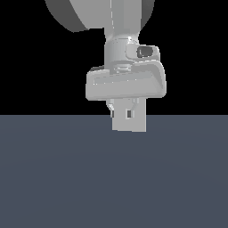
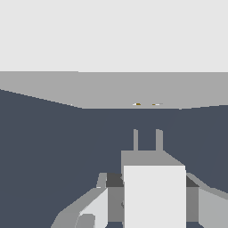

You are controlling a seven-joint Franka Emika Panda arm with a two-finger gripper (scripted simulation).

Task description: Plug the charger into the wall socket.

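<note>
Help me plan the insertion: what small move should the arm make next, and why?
Probably ease straight ahead toward the wall socket. The gripper holds the charger, prongs pointing at the socket's two yellowish dots, roughly lined up, with floor between them.

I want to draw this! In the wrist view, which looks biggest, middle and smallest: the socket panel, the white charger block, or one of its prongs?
As they look in the wrist view:
1. wall socket, biggest, filling the whole width.
2. charger, though it sits close to the camera, which makes it look larger.
3. one prong, smallest.

Hand (image 1: 128, 116) down, fingers seemingly closed
</note>
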